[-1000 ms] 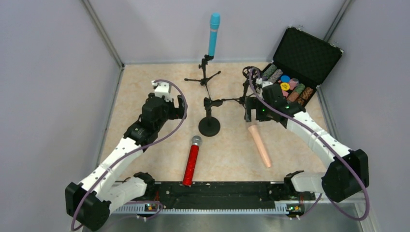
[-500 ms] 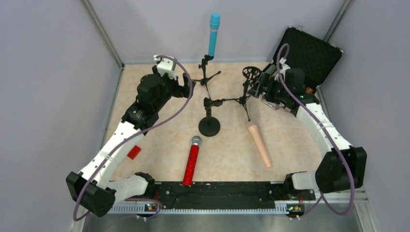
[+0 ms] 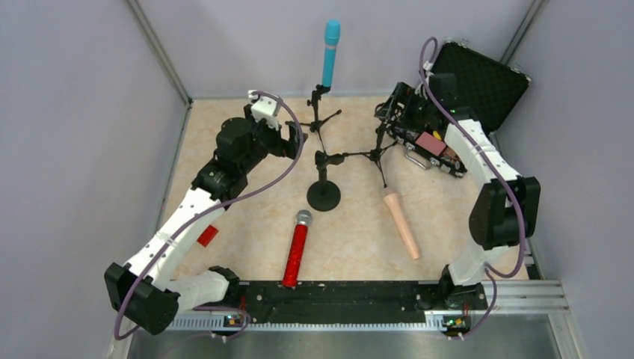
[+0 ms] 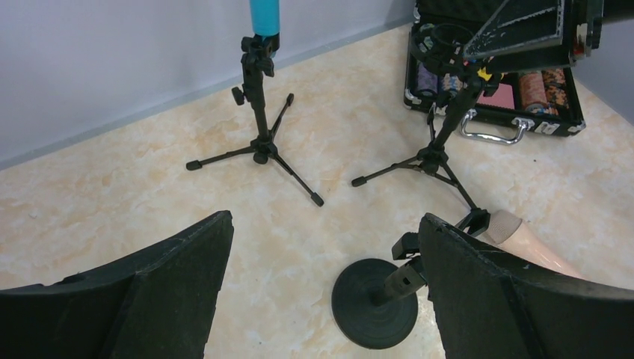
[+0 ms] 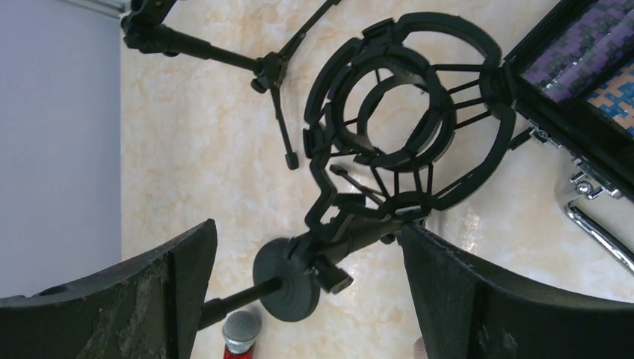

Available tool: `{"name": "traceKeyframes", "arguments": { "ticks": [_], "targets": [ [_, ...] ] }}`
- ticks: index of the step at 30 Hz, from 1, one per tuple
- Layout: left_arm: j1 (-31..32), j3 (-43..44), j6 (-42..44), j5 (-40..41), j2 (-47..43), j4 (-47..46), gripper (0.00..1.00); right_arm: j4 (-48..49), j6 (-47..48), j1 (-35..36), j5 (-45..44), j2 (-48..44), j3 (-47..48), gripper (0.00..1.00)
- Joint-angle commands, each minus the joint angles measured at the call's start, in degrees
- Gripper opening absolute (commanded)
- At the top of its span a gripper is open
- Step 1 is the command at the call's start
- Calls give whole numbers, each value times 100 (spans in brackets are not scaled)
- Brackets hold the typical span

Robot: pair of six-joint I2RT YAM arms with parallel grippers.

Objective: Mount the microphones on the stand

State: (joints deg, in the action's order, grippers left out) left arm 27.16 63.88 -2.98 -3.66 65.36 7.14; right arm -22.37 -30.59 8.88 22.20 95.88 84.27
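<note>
Both grippers are empty with fingers spread wide. The right gripper hangs over the vacant ring mount, likely lining it up, and the left gripper waits near the stands. The teal microphone stands upright in the far tripod — the glittery red microphone and pale peach microphone lie flat on the tabletop.

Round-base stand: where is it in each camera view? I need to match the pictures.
Top external: centre, round-base stand just beyond the red microphone's head.
Left wrist: bottom edge, right of centre.
Right wrist: bottom, left of centre.
Shared landmark: the ring shock mount, in all three.
</note>
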Motion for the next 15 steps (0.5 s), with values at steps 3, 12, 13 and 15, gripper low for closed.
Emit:
{"name": "traceKeyframes", "arguments": {
  "ticks": [3,12,13,15],
  "targets": [
    [-15,-224,56,6,-129,-411,98,-779,400,266,-547,541,930,89],
    [-16,-420,-45,-61,-163,-381,97,-1161,831,738,-1331,973,1420,80],
    [-14,-446,-63,-75,-172,-380,97,-1191,872,767,-1373,1003,1449,76],
    [-14,-508,-63,-224,-182,-404,97,-1224,923,789,-1408,1042,1469,69]
  ]
}}
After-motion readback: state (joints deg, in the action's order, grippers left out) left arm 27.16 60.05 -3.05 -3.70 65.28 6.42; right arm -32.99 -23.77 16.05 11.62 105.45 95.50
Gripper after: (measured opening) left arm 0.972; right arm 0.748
